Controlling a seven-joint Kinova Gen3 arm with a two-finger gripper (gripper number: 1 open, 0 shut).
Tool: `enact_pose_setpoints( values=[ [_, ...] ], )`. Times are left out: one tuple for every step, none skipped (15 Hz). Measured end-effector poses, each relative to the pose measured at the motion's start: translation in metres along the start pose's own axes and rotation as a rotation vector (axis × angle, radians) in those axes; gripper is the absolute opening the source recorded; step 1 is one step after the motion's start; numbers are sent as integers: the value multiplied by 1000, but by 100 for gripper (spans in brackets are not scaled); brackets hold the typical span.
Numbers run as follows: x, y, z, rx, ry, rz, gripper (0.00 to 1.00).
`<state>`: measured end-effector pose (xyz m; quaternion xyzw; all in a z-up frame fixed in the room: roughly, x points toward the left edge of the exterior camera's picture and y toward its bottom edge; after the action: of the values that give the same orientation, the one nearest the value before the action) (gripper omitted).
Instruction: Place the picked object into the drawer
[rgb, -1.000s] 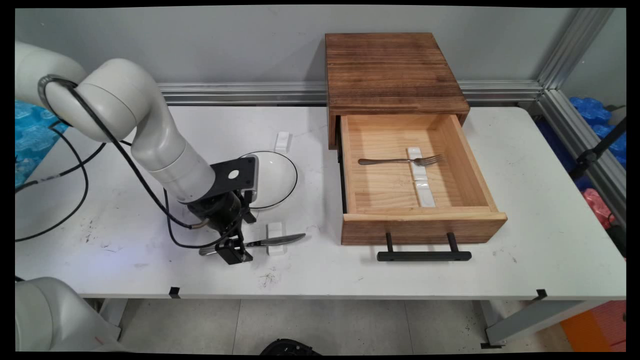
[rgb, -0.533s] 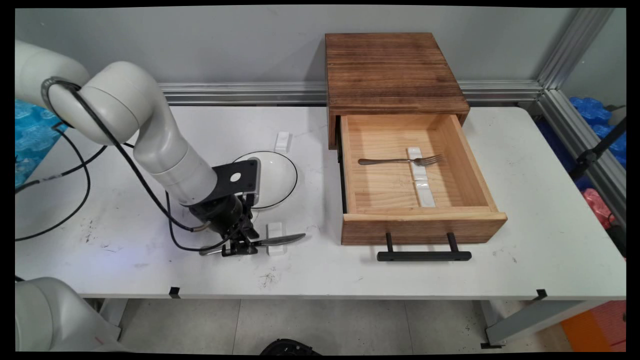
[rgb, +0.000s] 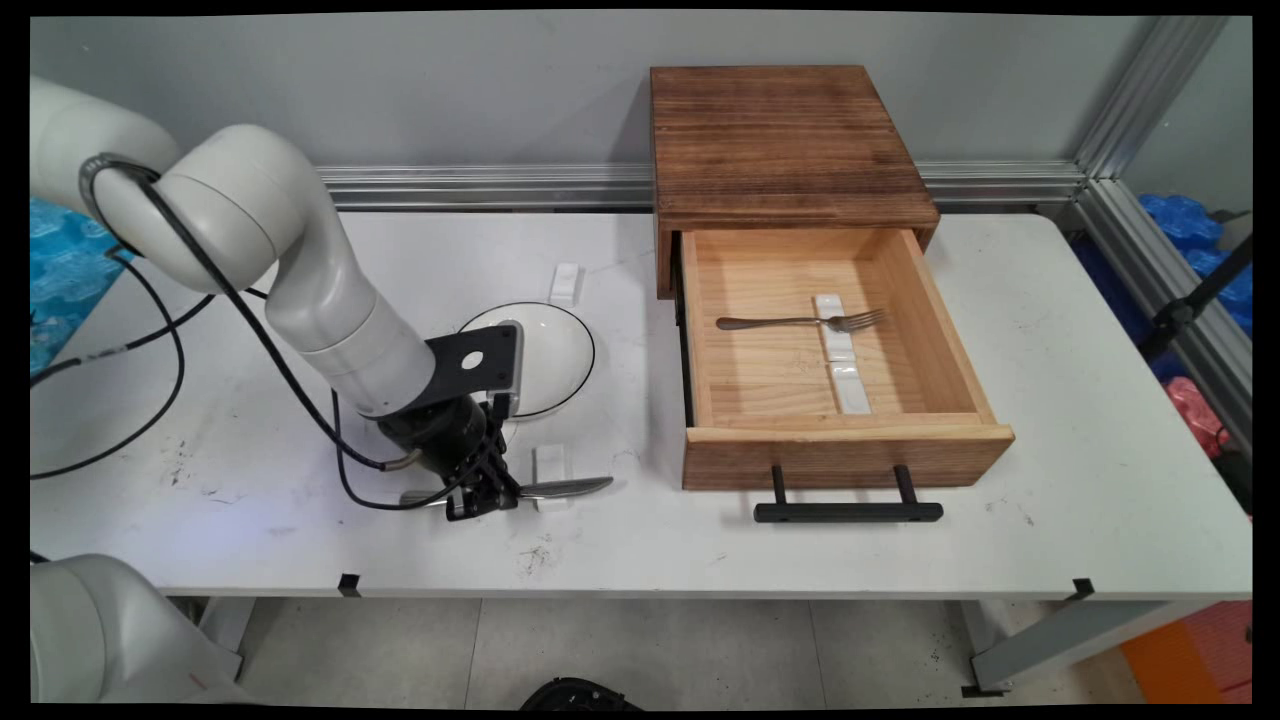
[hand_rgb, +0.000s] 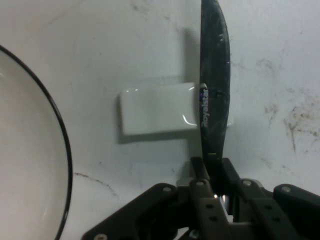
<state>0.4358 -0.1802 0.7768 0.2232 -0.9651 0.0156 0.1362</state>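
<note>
Since the earlier frame the end effector (rgb: 487, 497) has closed on the knife (rgb: 560, 488), lower centre-left on the worktop (rgb: 300, 520). In the hand view, its fingers (hand_rgb: 202, 172) pinch the knife (hand_rgb: 214, 95), whose blade crosses the white rest (hand_rgb: 155, 109) beside the plate (hand_rgb: 30, 150).

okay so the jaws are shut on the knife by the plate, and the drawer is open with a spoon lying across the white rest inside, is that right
Not quite. It is a fork, not a spoon, that lies across the white rest in the open drawer; the main view shows its tines. The rest holds: the gripper has its jaws shut on the knife beside the plate, as the hand view shows.
</note>
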Motion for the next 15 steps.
enact_pose_setpoints(
  values=[
    [1,0,-1,1,0,0,0],
    [1,0,-2,1,0,1,0],
    [2,-1,-4,4,1,-1,0],
    [4,-2,-6,6,1,-3,0],
    [6,-4,-10,11,2,-7,0],
    [8,-5,-14,15,4,-11,0],
    [11,-6,-18,16,5,-15,0],
    [13,-7,-21,16,6,-18,0],
    [16,-7,-26,14,8,-22,0],
    [19,-8,-32,12,10,-25,0],
    [24,-9,-41,9,14,-28,0],
    [27,-10,-46,5,16,-29,0],
    [33,-11,-56,-1,21,-32,0],
    [37,-13,-63,-5,25,-33,0],
    [41,-15,-70,-10,29,-33,0]
  ],
)
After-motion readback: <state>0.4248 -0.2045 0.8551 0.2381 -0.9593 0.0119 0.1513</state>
